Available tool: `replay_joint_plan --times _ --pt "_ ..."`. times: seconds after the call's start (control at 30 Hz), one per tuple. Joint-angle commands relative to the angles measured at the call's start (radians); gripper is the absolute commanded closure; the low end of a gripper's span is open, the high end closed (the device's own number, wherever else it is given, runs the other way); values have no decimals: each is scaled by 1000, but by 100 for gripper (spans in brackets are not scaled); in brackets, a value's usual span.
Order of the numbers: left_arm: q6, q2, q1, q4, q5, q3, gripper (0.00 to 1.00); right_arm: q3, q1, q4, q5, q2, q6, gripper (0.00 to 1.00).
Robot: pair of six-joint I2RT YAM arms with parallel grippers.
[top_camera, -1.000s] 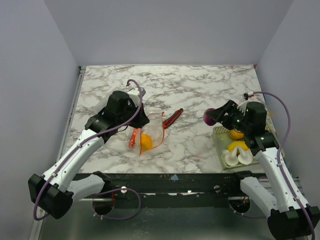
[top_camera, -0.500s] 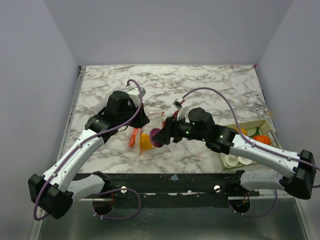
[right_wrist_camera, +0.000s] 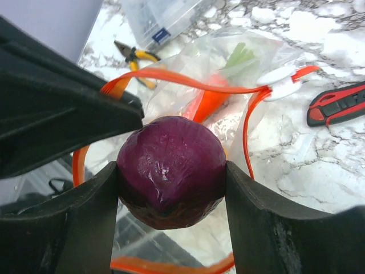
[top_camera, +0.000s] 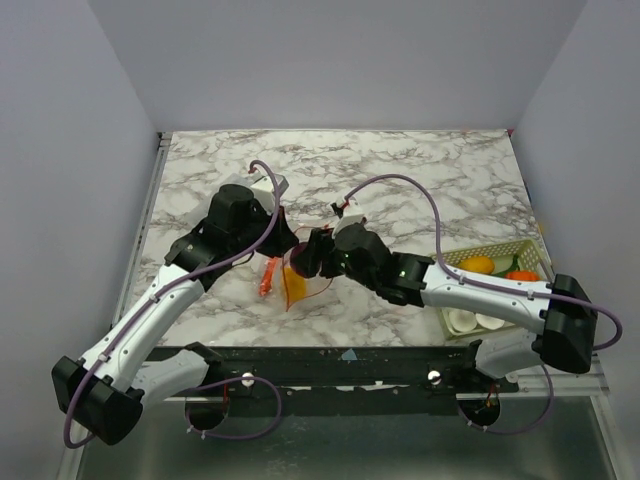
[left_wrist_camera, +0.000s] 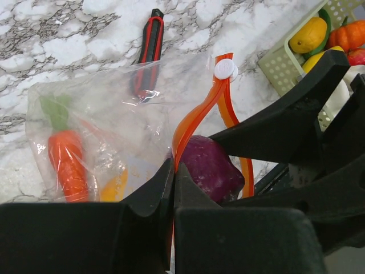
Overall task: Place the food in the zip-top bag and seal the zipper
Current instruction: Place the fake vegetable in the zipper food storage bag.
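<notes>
The clear zip-top bag (left_wrist_camera: 114,108) hangs open, its orange-red zipper strip (left_wrist_camera: 197,117) pinched in my left gripper (left_wrist_camera: 174,171), which is shut on it. Inside lie a toy carrot (left_wrist_camera: 65,162) and a yellow piece (left_wrist_camera: 114,185). My right gripper (right_wrist_camera: 171,177) is shut on a purple toy onion (right_wrist_camera: 171,171) and holds it at the bag's mouth, inside the zipper loop (right_wrist_camera: 171,80). In the top view the bag (top_camera: 295,280) sits between the left gripper (top_camera: 283,243) and the right gripper (top_camera: 303,264).
A red-and-black stick (left_wrist_camera: 148,51) lies beyond the bag. A pale green basket (top_camera: 500,262) at the right holds orange, green and red toys; white pieces (top_camera: 470,320) lie inside it, at its front. Pliers (right_wrist_camera: 134,55) and a clear box (right_wrist_camera: 159,20) show behind the bag.
My right arm swung from the basket across to the bag, carrying the purple onion, and now holds it at the bag's mouth. My left gripper kept holding the zipper strip.
</notes>
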Motion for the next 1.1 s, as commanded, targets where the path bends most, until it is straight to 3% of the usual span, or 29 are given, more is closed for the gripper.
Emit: replay_joint_plan --times 0.0,0.17,0.37,0.73,1.07 --pt "-6 -41 8 63 54 -19 100 2 40 88 248 38 77 86" --pt "-10 -36 7 65 65 -19 100 -24 46 202 334 93 135 80" --pt "-15 -40 7 71 74 -23 100 -74 52 274 452 136 184 48" --pt "-17 -41 7 62 61 -21 100 33 52 143 439 216 189 6" --pt "-15 -28 8 47 47 -14 100 46 52 -72 405 92 200 5"
